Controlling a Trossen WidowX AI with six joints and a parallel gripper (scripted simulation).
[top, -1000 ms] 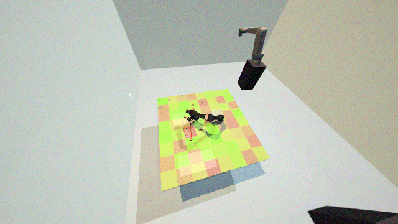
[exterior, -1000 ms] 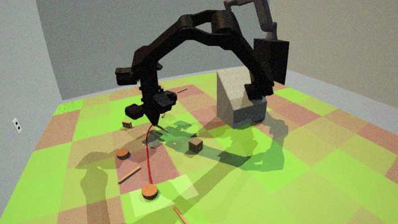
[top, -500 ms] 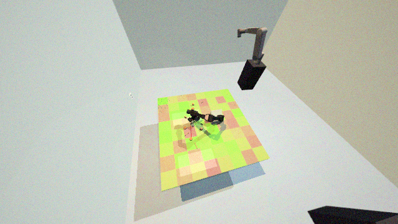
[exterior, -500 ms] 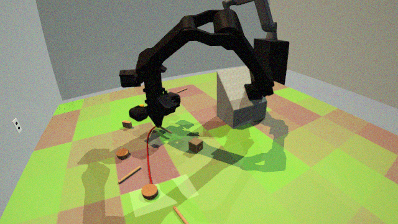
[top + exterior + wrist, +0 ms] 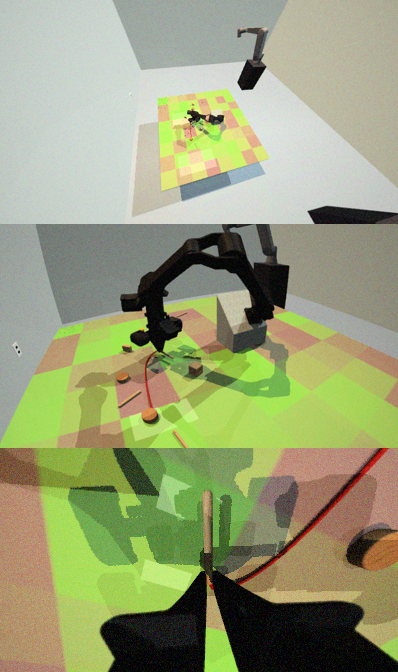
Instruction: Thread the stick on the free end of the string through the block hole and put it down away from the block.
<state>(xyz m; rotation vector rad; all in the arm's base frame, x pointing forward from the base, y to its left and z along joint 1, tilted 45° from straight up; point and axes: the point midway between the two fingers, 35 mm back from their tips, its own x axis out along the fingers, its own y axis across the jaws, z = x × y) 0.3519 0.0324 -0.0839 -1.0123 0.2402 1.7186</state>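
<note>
My gripper (image 5: pixel 160 350) (image 5: pixel 208 575) points down, shut on the thin wooden stick (image 5: pixel 167 355) (image 5: pixel 208 523) near its string end. The stick's free end sticks out ahead of the fingers, above the table. The red string (image 5: pixel 146 379) (image 5: pixel 320 518) hangs from the fingertips in a curve to the round wooden button (image 5: pixel 150 415) (image 5: pixel 191 139) at the front. A brown cube-shaped block (image 5: pixel 195 369) stands on the table to the right of the stick in the exterior view. No hole shows in it from here, and I cannot tell whether it is the holed block. The string is not seen through any block.
A second round button (image 5: pixel 122 377) (image 5: pixel 381 552) and a small block (image 5: pixel 127 348) lie left of the gripper. Loose sticks (image 5: pixel 129 399) (image 5: pixel 180 438) lie near the string's button, another (image 5: pixel 181 315) lies behind. A large grey wedge (image 5: pixel 249 337) stands beside the arm's base.
</note>
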